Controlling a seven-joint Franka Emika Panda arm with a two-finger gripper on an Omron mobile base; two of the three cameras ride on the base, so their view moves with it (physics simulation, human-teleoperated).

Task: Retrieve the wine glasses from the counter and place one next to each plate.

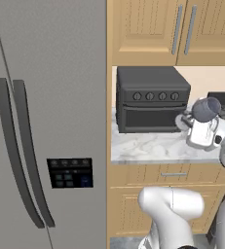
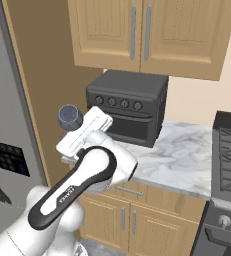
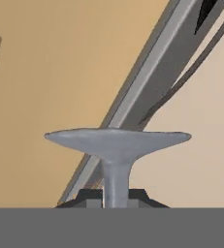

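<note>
My gripper [image 3: 116,199] is shut on the thin stem of a grey-tinted wine glass [image 3: 116,141], whose round foot spreads wide just beyond the fingertips. In the left base view the glass's rounded bowl [image 1: 206,109] sticks up at the end of the hand, with the gripper [image 1: 194,119] over the right part of the marbled counter [image 1: 148,147]. In the right base view the glass [image 2: 69,116] and gripper [image 2: 82,126] hang off the counter's [image 2: 179,160] left end, in front of the oven. The glass is tilted, not upright. The plates are out of view.
A dark toaster oven [image 1: 150,99] [image 2: 127,107] stands at the back of the counter. A tall grey fridge [image 1: 46,121] fills the left side, and a stove [image 2: 229,145] is on the right. Light wood wall cabinets [image 2: 147,35] hang above.
</note>
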